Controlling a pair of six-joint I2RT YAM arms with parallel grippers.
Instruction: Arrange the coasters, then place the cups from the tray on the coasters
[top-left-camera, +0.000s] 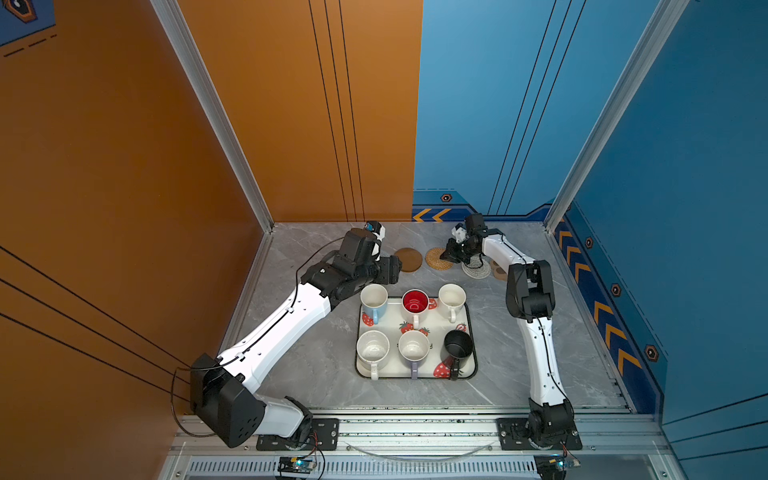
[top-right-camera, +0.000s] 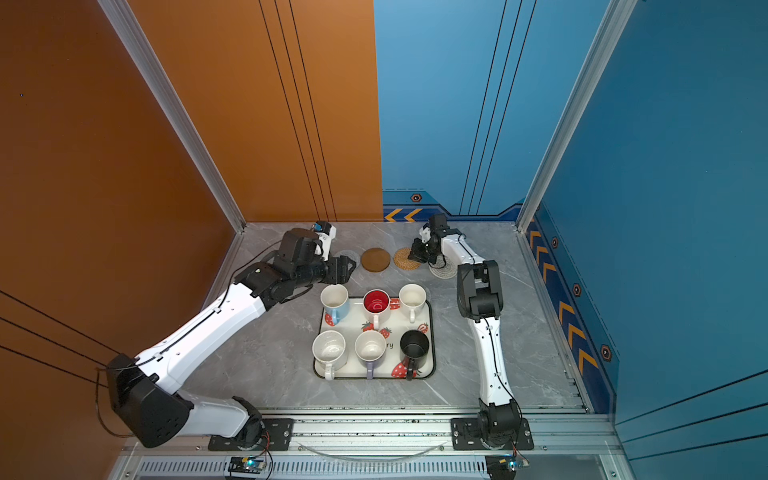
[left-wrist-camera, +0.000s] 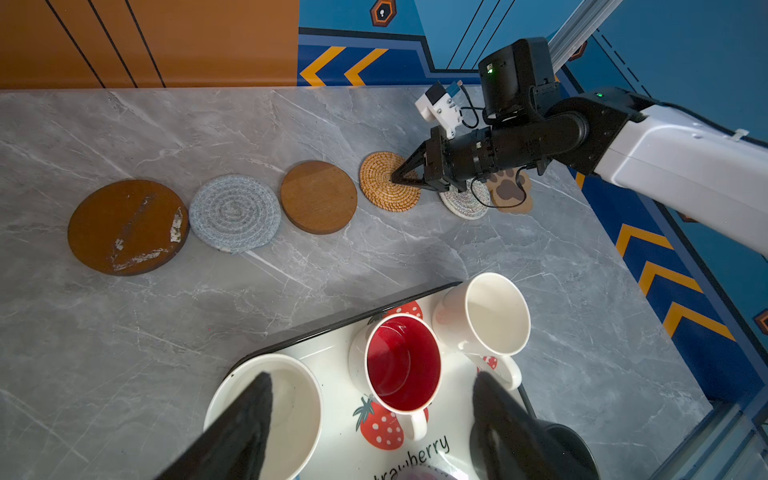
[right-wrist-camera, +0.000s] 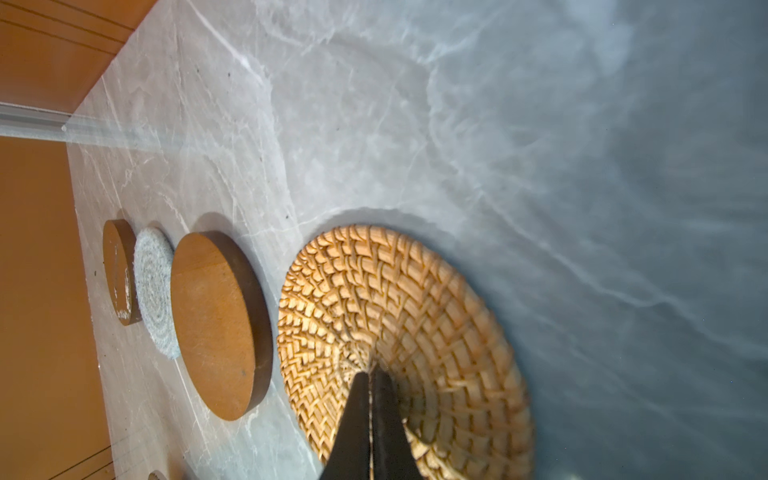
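Right end effector (right-wrist-camera: 371, 370) — pinched closed, tips on rattan coaster (right-wrist-camera: 395, 291).

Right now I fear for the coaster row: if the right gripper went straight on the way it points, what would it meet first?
The tan rattan coaster: the shut right gripper angles down with its tips at that weave, seemingly touching. The nearer brown disc lies beyond.

The right arm (top-left-camera: 530, 291) partly covers the paw-print coaster (top-left-camera: 497, 272).
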